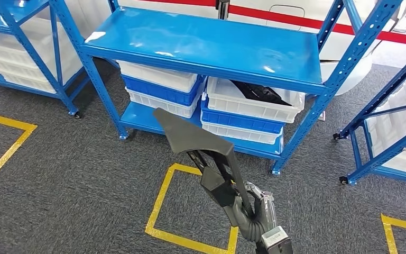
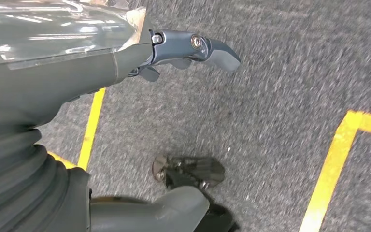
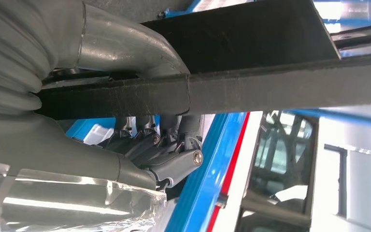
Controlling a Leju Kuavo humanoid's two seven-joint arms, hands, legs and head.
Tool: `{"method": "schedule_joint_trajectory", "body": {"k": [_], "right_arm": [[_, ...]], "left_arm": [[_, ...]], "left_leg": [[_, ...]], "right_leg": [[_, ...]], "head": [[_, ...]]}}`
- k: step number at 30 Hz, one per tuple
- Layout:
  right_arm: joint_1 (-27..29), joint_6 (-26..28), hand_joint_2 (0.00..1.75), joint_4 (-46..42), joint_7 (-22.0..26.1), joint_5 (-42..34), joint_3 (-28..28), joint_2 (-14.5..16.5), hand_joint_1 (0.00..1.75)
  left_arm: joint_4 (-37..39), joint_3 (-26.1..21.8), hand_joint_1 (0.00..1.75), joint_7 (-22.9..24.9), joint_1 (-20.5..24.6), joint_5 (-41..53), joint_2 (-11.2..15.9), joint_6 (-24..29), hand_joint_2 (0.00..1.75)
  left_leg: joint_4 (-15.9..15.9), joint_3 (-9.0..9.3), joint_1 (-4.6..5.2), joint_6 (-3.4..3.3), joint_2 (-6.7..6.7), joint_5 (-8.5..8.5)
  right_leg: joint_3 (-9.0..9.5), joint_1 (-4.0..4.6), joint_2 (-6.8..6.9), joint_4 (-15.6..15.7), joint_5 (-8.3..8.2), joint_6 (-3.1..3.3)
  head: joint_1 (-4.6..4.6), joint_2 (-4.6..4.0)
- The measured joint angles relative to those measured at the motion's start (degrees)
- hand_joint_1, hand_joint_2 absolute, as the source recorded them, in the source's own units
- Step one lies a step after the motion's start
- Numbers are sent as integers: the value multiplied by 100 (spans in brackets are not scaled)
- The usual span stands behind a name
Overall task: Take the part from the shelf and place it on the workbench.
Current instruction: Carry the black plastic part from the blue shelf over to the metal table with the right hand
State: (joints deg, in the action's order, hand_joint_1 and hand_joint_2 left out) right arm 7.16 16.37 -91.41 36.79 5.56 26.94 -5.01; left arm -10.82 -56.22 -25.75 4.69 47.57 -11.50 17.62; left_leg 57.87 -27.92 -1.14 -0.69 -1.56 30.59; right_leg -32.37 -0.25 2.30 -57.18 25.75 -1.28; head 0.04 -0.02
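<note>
On the left, my left robot hand hangs low over the grey carpet floor, its fingers loose and apart with nothing in them. Right of centre in the head view, my right robot hand is wrapped around the lower end of the long dark grey plastic part with a flat triangular head; in the right wrist view its fingers curl under the part's black bar. The part's long axis runs from that hand up and away, leaning a little left, its head toward the blue steel shelf. The right arm carries it; I see no counter, so I judge a turn comes next.
</note>
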Motion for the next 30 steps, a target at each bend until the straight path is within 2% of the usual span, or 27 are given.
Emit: {"method": "schedule_joint_trajectory", "body": {"k": [2,4,6,7,8,9,11,12,13,14,15,17,19,21,22,23,24,25,27,29,30], "right_arm": [[5,23,175,-1,10,70,27,19,175],[22,26,175,-1,11,104,43,27,175],[51,-18,175,-1,11,76,55,38,175],[70,-72,175,-2,11,19,57,48,175],[87,-143,175,-6,13,-66,56,62,175],[104,-218,175,-17,17,-162,52,81,175],[119,-323,175,-72,27,-293,37,134,175],[119,-359,175,-117,31,-315,24,161,175],[116,-382,175,-170,28,-315,7,185,175],[110,-400,175,-228,18,-302,-15,210,175],[101,-413,175,-288,0,-281,-42,238,175],[57,-427,175,-419,-59,-215,-104,304,175],[-1,-443,175,-539,-104,-136,-160,365,175],[-32,-470,175,-610,-132,-56,-208,394,175],[-37,-487,175,-627,-146,-17,-225,399,175],[-39,-501,175,-637,-161,23,-236,401,175],[-41,-510,175,-651,-172,66,-241,403,175],[-46,-514,175,-671,-177,110,-243,406,175],[-59,-514,175,-722,-178,187,-245,416,175],[-58,-511,175,-757,-180,233,-246,427,175],[-52,-509,175,-768,-181,247,-246,431,175]], "left_arm": [[0,-5,0,7,-2,-4,1,9,175],[0,-12,0,17,-11,-8,-1,9,175],[0,-18,0,32,-17,-2,0,-5,175],[0,-19,0,42,-20,10,0,-14,175],[0,-19,0,54,-25,25,0,-21,175],[0,-19,0,65,-30,42,0,-24,175],[0,-19,0,76,-33,83,-2,-30,175],[0,-19,0,79,-31,103,-3,-34,175],[0,-19,0,80,-29,125,-4,-43,175],[0,-19,0,80,-30,143,-5,-54,175],[0,-19,0,80,-36,156,-4,-64,175],[0,-18,0,79,-50,180,-2,-83,175],[0,-17,0,75,-51,207,-1,-103,175],[0,-15,0,70,-47,228,-2,-130,175],[0,-14,0,69,-48,232,-2,-140,175],[0,-12,0,68,-50,235,-2,-146,175],[0,-10,0,68,-52,237,-2,-152,175],[0,-8,0,69,-52,242,-2,-161,175],[0,4,0,83,-44,265,-1,-182,175],[0,16,0,113,-28,296,1,-193,175],[0,19,0,133,-24,312,2,-195,175]], "left_leg": [[-68,-66,8,-133,61,-57],[-89,-156,26,-233,116,-161],[-84,-259,65,-271,186,-244],[-82,-305,82,-275,229,-280],[-79,-341,97,-272,274,-313],[-77,-365,107,-263,327,-341],[-69,-393,126,-231,425,-382],[-63,-408,138,-208,472,-399],[-56,-428,145,-182,510,-417],[-52,-451,149,-150,545,-437],[-51,-472,144,-116,586,-459],[47,-540,122,-55,538,-403],[510,-749,96,4,357,-102],[1260,-1088,67,72,239,264],[1529,-1212,51,99,214,346],[1604,-1242,36,117,195,320],[1456,-1160,22,128,169,190],[1132,-986,11,128,112,3],[367,-585,22,92,-99,-295],[12,-437,66,28,-208,-369],[-16,-453,90,-7,-163,-372]], "right_leg": [[-115,-7,1,-123,64,-46],[-362,-19,-91,-647,389,5],[-646,-26,-163,-1412,760,60],[-700,-25,-180,-1636,847,56],[-641,-24,-196,-1643,846,34],[-452,-21,-222,-1398,760,3],[82,-13,-376,-533,518,-31],[279,-8,-452,-181,432,-24],[385,1,-505,17,392,-7],[414,11,-515,86,380,20],[415,9,-468,91,356,49],[415,-30,-377,113,308,116],[412,-58,-272,132,275,179],[398,-36,-153,128,267,208],[391,-27,-89,126,266,209],[385,-23,-28,123,267,209],[384,-21,27,121,268,208],[386,-20,78,120,271,204],[388,13,160,114,285,181],[371,60,246,107,295,142],[363,73,301,107,295,122]], "head": [[8,1],[16,1],[22,1],[22,1],[24,1],[22,1],[24,0],[22,0],[20,0],[17,0],[14,0],[7,0],[-21,0],[-42,0],[-40,0],[-42,0],[-42,0],[-43,0],[-46,0],[-36,0],[-31,0]]}}
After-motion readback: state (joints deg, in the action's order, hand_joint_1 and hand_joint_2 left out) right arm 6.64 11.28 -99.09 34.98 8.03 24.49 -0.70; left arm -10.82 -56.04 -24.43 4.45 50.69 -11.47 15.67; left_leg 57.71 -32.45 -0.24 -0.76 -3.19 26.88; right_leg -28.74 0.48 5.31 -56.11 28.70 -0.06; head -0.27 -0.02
